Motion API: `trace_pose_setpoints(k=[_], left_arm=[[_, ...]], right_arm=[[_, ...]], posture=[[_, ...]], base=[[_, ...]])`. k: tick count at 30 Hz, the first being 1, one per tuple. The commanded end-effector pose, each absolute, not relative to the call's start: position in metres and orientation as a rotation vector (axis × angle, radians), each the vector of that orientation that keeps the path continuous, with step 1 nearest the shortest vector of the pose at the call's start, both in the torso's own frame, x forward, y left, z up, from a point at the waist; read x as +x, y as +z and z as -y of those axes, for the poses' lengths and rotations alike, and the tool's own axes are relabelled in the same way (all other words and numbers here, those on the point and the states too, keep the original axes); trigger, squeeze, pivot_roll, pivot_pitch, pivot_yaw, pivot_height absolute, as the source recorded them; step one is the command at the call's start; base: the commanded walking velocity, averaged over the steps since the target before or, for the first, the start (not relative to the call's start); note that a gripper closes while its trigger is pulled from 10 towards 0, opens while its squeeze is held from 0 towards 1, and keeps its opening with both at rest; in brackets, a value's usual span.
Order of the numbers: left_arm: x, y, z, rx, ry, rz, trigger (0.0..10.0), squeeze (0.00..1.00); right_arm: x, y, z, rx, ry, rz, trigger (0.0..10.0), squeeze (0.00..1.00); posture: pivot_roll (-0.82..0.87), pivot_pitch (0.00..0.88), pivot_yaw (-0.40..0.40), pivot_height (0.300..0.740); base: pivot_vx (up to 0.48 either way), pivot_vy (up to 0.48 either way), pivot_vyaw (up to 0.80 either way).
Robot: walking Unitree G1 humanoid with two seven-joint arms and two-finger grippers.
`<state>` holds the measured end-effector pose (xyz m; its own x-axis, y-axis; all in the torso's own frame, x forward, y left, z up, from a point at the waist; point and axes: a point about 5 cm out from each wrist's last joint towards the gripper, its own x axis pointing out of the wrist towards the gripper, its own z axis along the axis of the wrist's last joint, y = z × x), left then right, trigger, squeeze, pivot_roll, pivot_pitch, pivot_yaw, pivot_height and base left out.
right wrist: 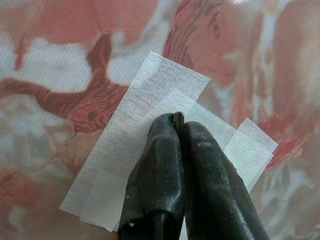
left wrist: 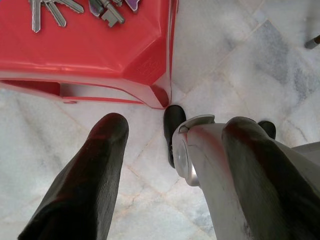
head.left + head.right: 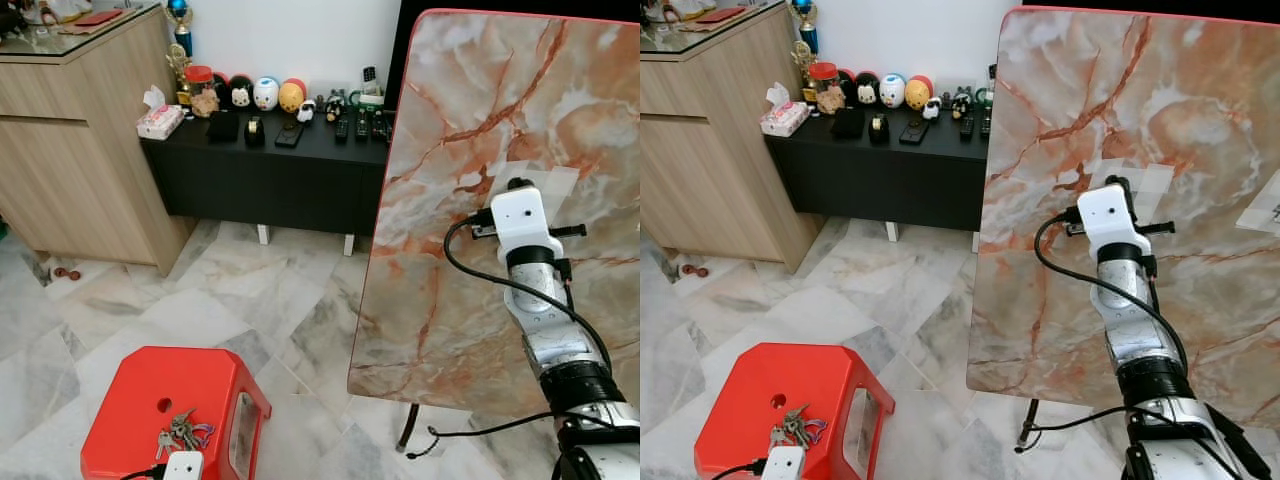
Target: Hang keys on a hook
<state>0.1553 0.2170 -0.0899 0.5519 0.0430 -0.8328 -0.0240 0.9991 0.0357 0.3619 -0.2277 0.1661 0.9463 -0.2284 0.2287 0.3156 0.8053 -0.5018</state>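
A bunch of keys (image 3: 180, 432) lies on top of a red plastic stool (image 3: 130, 400) at the lower left. My left gripper (image 2: 175, 125) hangs open just beside the stool, over the floor, with the keys (image 2: 55, 10) beyond its fingertips and nothing between its fingers. My right arm is raised to an upright marble-patterned board (image 3: 470, 90). There my right gripper (image 1: 178, 117) is shut, with its tips on white tape patches (image 1: 150, 95) stuck to the board. A thin metal sliver, which looks like the hook, shows pinched between the tips.
A black low cabinet (image 3: 270, 170) with figurines and remotes stands against the back wall. A wooden cupboard (image 3: 70, 150) is at the left. The board stands on a thin black leg (image 3: 408, 425). Marble floor (image 3: 250, 300) lies open between stool and cabinet.
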Motion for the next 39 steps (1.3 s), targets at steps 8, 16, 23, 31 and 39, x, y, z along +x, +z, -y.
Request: trace_pose_setpoints(k=[8, 16, 23, 31, 39], left_arm=[[0.154, -0.091, -0.216, 0.017, 0.042, -0.991, 10.0, 0.00], [0.154, -0.091, -0.216, 0.016, 0.042, -0.990, 10.0, 0.00], [0.155, -0.090, -0.216, 0.015, 0.043, -0.989, 10.0, 0.00], [0.154, -0.091, -0.216, 0.014, 0.042, -0.990, 10.0, 0.00], [0.155, -0.090, -0.216, 0.015, 0.043, -0.990, 10.0, 0.00]], right_arm=[[0.357, 0.162, 0.233, -0.579, -0.314, 0.153, 10.0, 0.00], [0.352, 0.168, 0.230, -0.539, -0.352, 0.224, 10.0, 0.00], [0.351, 0.171, 0.232, -0.526, -0.375, 0.233, 10.0, 0.00], [0.350, 0.174, 0.232, -0.512, -0.385, 0.256, 10.0, 0.00], [0.350, 0.172, 0.233, -0.508, -0.385, 0.244, 10.0, 0.00]], posture=[[0.05, 0.019, -0.037, 0.740], [0.05, 0.018, -0.037, 0.740], [0.05, 0.016, -0.037, 0.740], [0.05, 0.015, -0.036, 0.740], [0.05, 0.016, -0.036, 0.740]], base=[[0.000, 0.000, 0.00], [0.000, 0.000, 0.00], [0.000, 0.000, 0.00], [0.000, 0.000, 0.00], [0.000, 0.000, 0.00]])
